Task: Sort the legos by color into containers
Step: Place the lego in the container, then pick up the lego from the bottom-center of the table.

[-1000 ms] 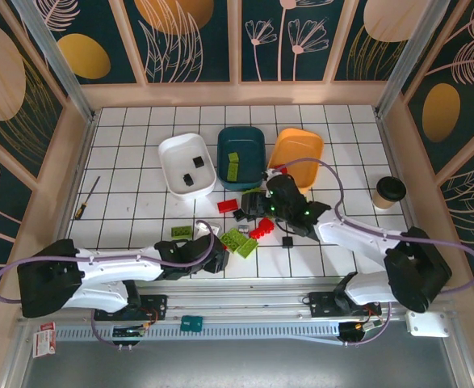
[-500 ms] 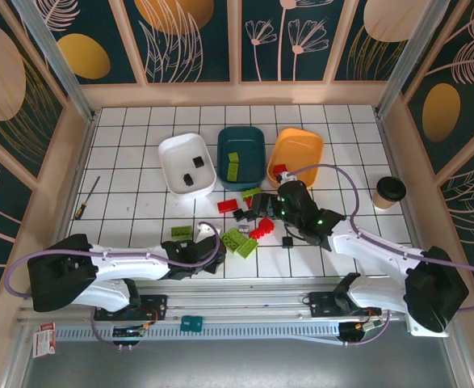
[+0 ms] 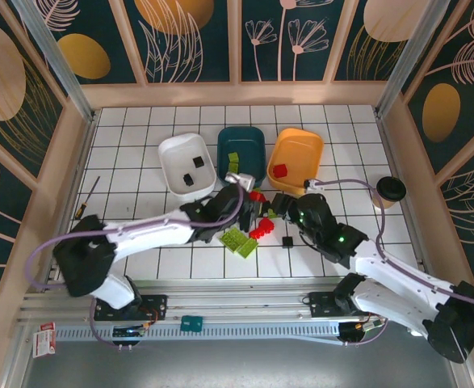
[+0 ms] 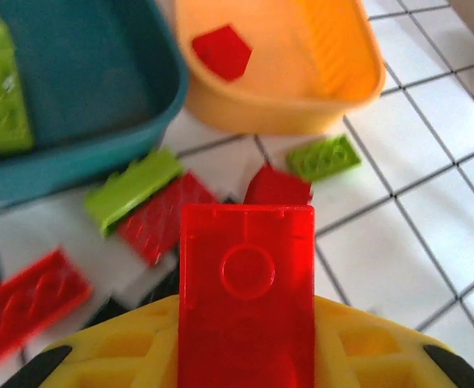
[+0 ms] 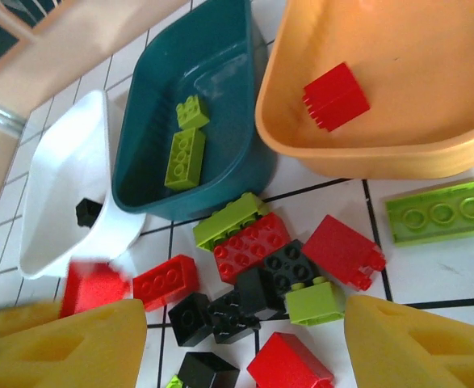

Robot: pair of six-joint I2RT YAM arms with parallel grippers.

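Clamping a red brick, left fingers hover over loose legos; right fingers stand open.

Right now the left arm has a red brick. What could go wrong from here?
1. The left gripper pinches the red brick by one end, with most of it sticking out. It could twist or slip before reaching the orange bin.
2. The teal bin sits right beside the orange one, so an early release might drop red into teal.
3. The right gripper hangs open over the pile, close to the left one. The arms could clash.
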